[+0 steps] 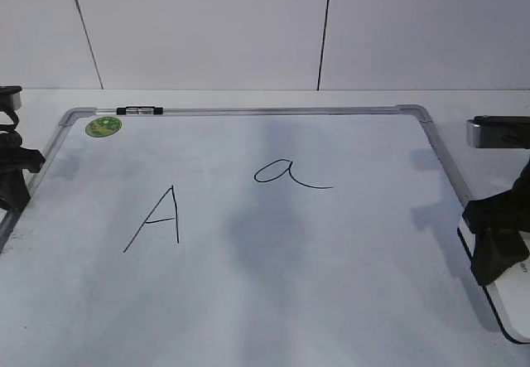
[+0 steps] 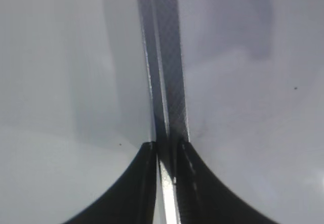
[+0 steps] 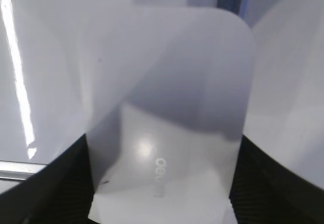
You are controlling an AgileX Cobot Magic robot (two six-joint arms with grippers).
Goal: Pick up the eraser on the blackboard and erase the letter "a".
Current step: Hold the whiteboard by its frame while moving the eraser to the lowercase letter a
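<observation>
The blackboard (image 1: 248, 301) is a white board with a silver frame, lying flat. The cursive letter "a" (image 1: 286, 173) is at its middle, and an angular "A" (image 1: 157, 218) is to the left of it. The eraser (image 1: 517, 296), white with a dark underside, is in the air over the board's right edge. My right gripper (image 1: 495, 255) holds it raised off the board. In the right wrist view both fingers (image 3: 163, 143) press the sides of the eraser (image 3: 172, 82). My left gripper (image 1: 15, 189) sits at the board's left edge, its fingers (image 2: 166, 145) together over the frame strip (image 2: 169, 57).
A round green sticker (image 1: 103, 126) sits in the board's far left corner, next to a small black clip (image 1: 139, 111) on the top frame. White table surface surrounds the board, with a white wall behind.
</observation>
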